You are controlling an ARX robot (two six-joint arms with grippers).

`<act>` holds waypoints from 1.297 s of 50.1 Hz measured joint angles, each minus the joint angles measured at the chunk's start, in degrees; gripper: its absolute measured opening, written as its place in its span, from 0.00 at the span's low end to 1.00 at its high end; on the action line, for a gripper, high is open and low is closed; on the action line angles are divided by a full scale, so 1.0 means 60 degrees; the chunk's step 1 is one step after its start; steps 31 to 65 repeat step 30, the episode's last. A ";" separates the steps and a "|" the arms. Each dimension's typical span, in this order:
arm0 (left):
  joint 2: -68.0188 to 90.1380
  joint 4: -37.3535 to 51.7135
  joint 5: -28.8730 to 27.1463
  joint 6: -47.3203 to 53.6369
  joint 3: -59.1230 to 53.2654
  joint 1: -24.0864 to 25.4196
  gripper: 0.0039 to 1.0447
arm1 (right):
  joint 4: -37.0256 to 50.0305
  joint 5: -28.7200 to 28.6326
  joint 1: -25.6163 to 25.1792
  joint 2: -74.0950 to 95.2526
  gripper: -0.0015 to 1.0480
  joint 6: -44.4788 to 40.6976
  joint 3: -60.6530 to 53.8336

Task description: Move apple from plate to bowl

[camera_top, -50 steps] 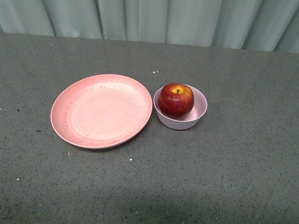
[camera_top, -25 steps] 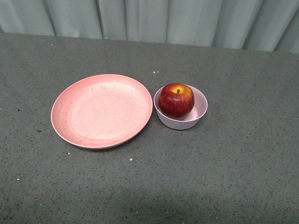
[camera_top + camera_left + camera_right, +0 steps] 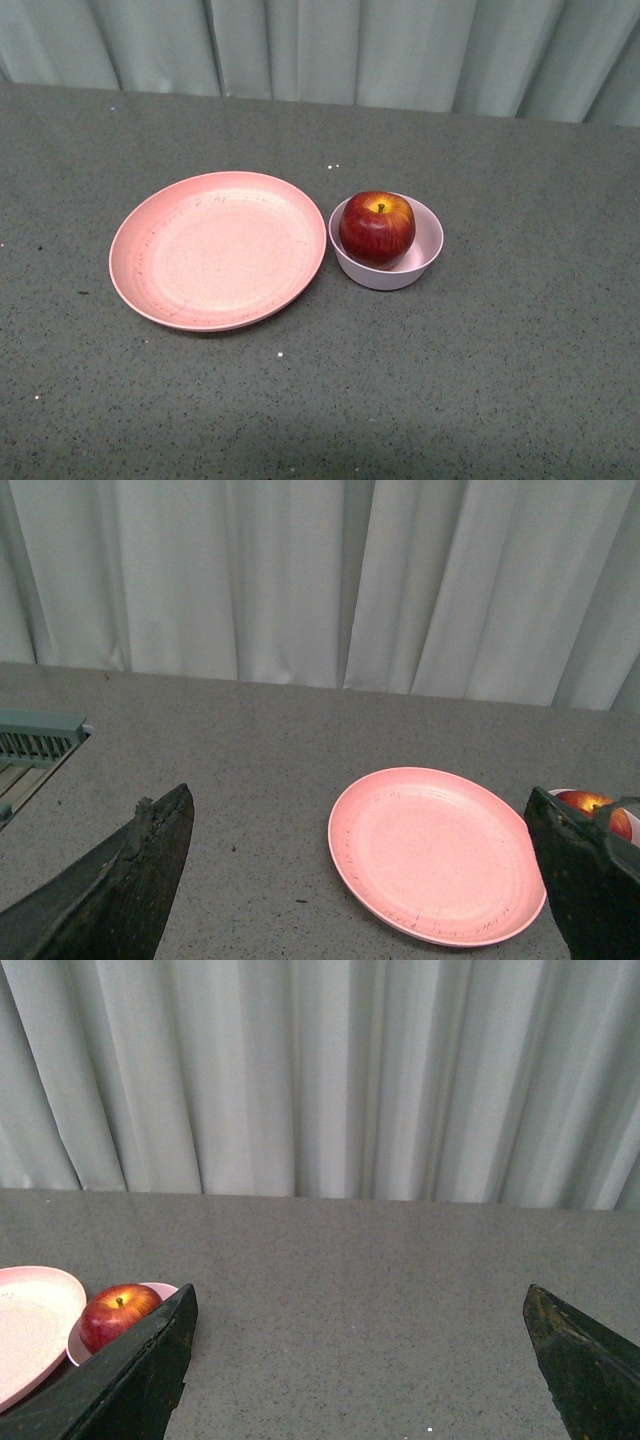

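Since the apple (image 3: pixel 377 228) already sits in the bowl (image 3: pixel 422 257), near the middle of the desk (image 3: pixel 500 380), you can judge the move done; nothing seems left. You have one apple, one bowl and one plate (image 3: pixel 215 250), bare and just beside the bowl. Your left hand (image 3: pixel 360 880) and right hand (image 3: pixel 360 1360) both hang spread wide, holding nothing.
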 joint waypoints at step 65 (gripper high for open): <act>0.0000 0.0000 0.0000 0.0000 0.0000 0.0000 0.94 | 0.0000 -0.0004 0.0000 0.0000 0.91 -0.0004 0.0000</act>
